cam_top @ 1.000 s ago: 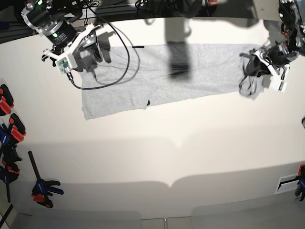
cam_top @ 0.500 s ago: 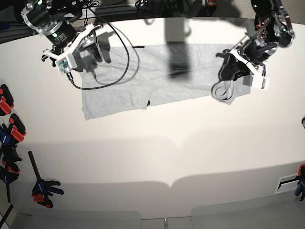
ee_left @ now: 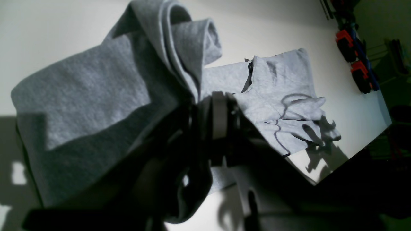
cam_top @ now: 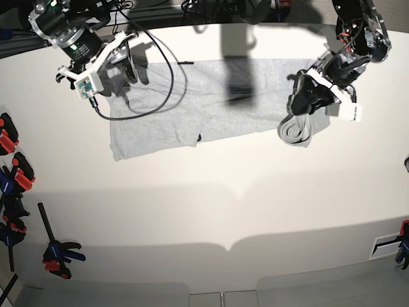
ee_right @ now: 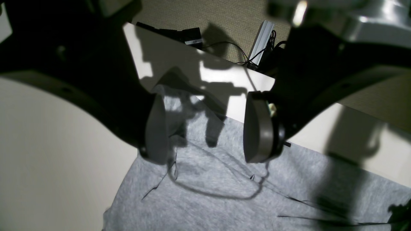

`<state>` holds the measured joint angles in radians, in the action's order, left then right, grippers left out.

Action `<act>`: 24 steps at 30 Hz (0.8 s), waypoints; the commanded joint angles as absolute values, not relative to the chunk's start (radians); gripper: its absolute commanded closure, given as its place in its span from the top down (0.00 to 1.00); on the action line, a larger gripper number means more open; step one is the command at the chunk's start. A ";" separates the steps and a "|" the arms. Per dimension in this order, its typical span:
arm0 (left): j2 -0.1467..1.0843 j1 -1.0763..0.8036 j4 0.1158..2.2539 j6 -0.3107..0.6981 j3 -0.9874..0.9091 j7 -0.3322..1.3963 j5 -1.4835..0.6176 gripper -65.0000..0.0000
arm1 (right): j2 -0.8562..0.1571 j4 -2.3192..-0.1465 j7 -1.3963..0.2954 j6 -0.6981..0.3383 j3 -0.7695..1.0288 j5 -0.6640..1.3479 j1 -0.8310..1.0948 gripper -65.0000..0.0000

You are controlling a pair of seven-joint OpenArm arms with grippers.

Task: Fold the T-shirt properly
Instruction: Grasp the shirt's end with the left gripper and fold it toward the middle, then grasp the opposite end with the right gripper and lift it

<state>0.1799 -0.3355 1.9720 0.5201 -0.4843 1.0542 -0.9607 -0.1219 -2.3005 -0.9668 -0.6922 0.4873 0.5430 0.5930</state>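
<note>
The light grey T-shirt (cam_top: 211, 96) lies spread in a long strip across the far side of the white table (cam_top: 204, 204). My left gripper (cam_top: 298, 102) is shut on the shirt's right end, which is lifted and curls in a loop below it. In the left wrist view the jaws (ee_left: 212, 106) pinch bunched folds of the grey fabric (ee_left: 96, 96). My right gripper (cam_top: 123, 67) hovers open over the shirt's left end. In the right wrist view its fingers (ee_right: 155, 128) stand apart above the flat cloth (ee_right: 218, 195), holding nothing.
A black cable (cam_top: 163, 89) from the right arm hangs looped above the shirt's left part. Red and black clamps (cam_top: 16, 169) and another clamp (cam_top: 59, 252) sit at the table's left edge. Clamps (ee_left: 356, 64) also show in the left wrist view.
My left gripper has carried the shirt's right end leftward and a little toward the front, so the end now curls over the strip. The right arm has not moved.
</note>
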 commanded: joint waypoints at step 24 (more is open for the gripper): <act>0.186 -0.330 1.990 0.690 -0.489 1.204 -1.389 0.41 | -0.127 -2.320 -0.899 -0.658 0.492 0.506 0.547 0.55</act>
<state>0.1799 -0.3374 1.9720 0.6827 -0.4850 1.2274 -1.3579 -0.1219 -2.3005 -0.9264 -0.6666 0.4870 0.4881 0.5488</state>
